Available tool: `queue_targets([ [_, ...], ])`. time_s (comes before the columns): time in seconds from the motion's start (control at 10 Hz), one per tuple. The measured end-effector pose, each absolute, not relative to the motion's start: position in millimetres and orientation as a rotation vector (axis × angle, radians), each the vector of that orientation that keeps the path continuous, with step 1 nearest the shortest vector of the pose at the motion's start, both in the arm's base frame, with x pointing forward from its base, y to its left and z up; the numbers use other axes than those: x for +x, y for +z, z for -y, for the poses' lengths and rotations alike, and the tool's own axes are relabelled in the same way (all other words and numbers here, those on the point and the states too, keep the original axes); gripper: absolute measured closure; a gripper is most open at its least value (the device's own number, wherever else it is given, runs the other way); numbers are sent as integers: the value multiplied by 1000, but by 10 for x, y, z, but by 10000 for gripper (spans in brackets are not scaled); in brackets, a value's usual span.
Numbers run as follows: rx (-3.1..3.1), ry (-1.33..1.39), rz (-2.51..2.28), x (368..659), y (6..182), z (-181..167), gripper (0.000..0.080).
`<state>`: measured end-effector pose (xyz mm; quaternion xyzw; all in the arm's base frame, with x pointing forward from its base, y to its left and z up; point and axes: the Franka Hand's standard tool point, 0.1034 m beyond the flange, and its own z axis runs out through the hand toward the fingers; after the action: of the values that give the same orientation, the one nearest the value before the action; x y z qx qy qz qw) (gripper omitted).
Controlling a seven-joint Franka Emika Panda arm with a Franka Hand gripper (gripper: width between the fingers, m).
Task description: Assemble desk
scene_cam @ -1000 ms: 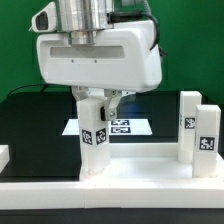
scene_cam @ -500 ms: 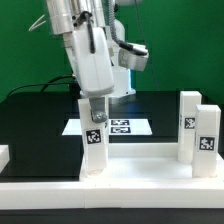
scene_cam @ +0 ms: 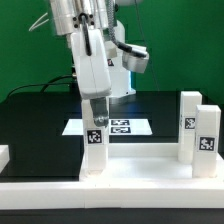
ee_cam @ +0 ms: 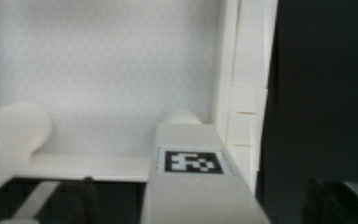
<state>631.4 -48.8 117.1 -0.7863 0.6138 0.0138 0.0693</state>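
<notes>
The white desk top (scene_cam: 140, 165) lies flat near the front. A white square leg (scene_cam: 93, 145) with black-and-white tags stands upright at its corner on the exterior view's left. My gripper (scene_cam: 93, 103) reaches down from above and is open at the top of this leg. In the wrist view the leg (ee_cam: 197, 150) runs between my dark fingers (ee_cam: 34, 200), with my gripper (ee_cam: 197, 208) around it and the desk top (ee_cam: 105, 70) beyond. Two more legs (scene_cam: 190, 122) (scene_cam: 207, 140) stand at the exterior view's right.
The marker board (scene_cam: 125, 127) lies on the black mat behind the leg. A long white border rail (scene_cam: 110, 192) runs along the front, and a short white piece (scene_cam: 4, 155) sits at the exterior view's left. A green wall stands behind.
My hand has turned about its vertical axis on the leg, from broadside to end-on, and the leg's tagged faces have turned with it. My fingers are now opening, letting go of the leg.
</notes>
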Motion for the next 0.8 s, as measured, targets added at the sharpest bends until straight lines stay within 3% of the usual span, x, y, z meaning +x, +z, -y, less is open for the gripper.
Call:
queue_targets([
  [0.1,-2546,7,-1614,6328,1197,474,170],
  [0.2,-2621,-7,-1491,6308,1174,448,156],
  [0.5,-2742,-22,-1265,6303,1163,468,151],
  [0.8,-2991,-72,-657,6341,1188,489,150],
])
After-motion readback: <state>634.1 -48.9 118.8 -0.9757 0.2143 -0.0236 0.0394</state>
